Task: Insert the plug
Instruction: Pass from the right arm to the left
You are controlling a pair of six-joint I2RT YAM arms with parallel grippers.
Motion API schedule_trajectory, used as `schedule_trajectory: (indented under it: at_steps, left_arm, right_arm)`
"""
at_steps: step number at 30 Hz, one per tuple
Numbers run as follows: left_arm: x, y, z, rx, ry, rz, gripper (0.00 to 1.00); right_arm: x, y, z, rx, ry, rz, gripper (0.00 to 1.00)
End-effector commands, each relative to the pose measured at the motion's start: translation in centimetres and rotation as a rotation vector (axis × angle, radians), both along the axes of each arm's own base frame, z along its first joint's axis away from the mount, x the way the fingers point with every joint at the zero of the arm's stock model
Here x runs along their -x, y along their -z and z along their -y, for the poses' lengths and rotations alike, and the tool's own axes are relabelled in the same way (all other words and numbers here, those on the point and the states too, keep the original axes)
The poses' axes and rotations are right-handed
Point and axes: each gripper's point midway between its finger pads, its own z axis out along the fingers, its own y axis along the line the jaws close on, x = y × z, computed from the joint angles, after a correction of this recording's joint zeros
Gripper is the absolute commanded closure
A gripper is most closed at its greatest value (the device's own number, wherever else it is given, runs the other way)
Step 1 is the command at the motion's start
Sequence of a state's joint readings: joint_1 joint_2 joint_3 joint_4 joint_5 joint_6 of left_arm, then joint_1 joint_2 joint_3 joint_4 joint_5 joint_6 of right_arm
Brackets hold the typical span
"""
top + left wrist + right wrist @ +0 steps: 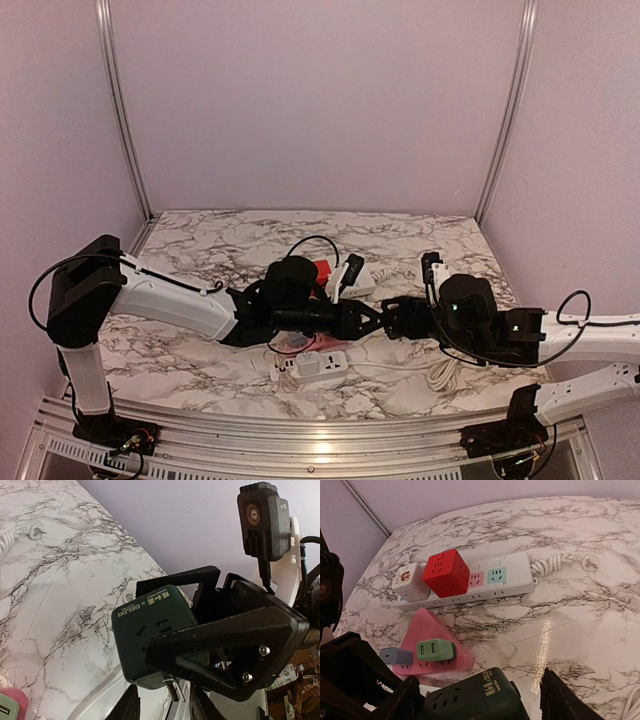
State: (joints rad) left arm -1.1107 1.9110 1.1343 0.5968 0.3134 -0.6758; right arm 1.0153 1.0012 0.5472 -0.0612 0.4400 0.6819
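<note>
The right tool (480, 696) clamps the green cube plug (150, 625) in mid-air over the table (60, 580), the left tool (165, 706) slightly parted beneath it, grip unclear; probably stiff, light and slick, so hold opposite flat faces.

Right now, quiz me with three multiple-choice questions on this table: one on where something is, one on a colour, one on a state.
1. Where does the red cube sit?
A. on the white strip
B. under the strip
C. in a gripper

2. What colour is the held cube in the right gripper?
A. white
B. red
C. dark green

3. How is the strip's cord plug?
A. pushed into a socket
B. lying loose on the table
C. held by an arm

Answers:
1. A, since the red cube stands on top of the white strip.
2. C, since the held cube between the fingers is dark green.
3. B, since the cord plug lies on bare marble.
</note>
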Motion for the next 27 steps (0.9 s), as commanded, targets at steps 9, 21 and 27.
schedule_trajectory:
  at_steps: [9, 21, 27]
  left_arm:
    - [0.1, 0.4, 0.6, 0.020, 0.026, -0.020, 0.74]
    - [0.3, 1.0, 1.3, 0.024, 0.045, -0.049, 0.75]
    - [0.0, 0.9, 1.2, 0.027, 0.037, -0.046, 0.84]
  right_arm:
    - [-0.4, -1.8, -0.9, -0.063, 0.004, 0.033, 0.82]
    - [-0.6, -1.6, -1.1, -0.043, 0.002, 0.035, 0.82]
    - [0.1, -1.8, -2.0, -0.008, -0.008, 0.058, 0.82]
